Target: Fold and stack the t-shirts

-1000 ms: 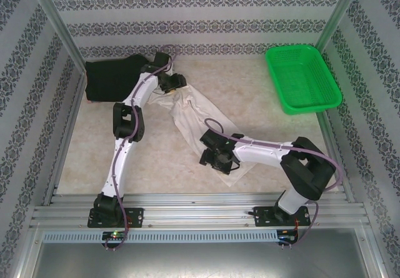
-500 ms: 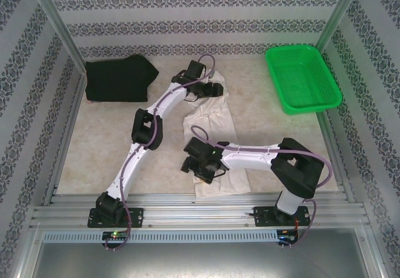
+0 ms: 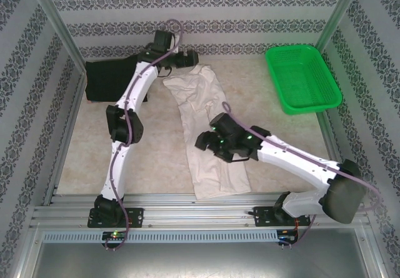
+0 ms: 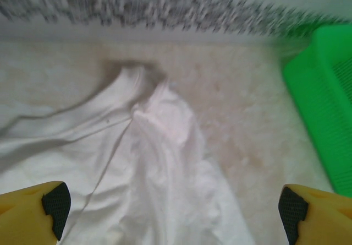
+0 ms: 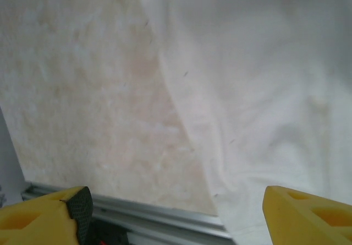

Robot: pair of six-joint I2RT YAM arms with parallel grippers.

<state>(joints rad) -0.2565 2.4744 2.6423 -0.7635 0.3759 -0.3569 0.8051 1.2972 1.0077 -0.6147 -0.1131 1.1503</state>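
Black cloth sits at the far left corner of the bench [image 3: 156,147]: the black t-shirt [image 3: 103,81] lies in a compact, roughly square heap, partly hidden by the left arm. Whether it is properly folded cannot be told.

The left pincer [image 3: 190,58] hovers beside it, at the far end of the cream t-shirt [image 3: 209,122]. In the left wrist view its fingers [image 4: 55,203] stand wide apart above the collar, gripping nothing.

The cream t-shirt lies mid-bench as a long narrow strip, collar far and hem at the near rail, well apart from the black one. It appears narrowed lengthwise, with wrinkles near the collar.

The right pincer [image 3: 206,142] hangs over the strip's left edge near the hem, fingers apart and empty.

The green basket [image 3: 303,78] stands at the far right, holding nothing visible.

Assessment: the task is partly done. The crosswise folds of the cream shirt and the stacking appear outstanding.
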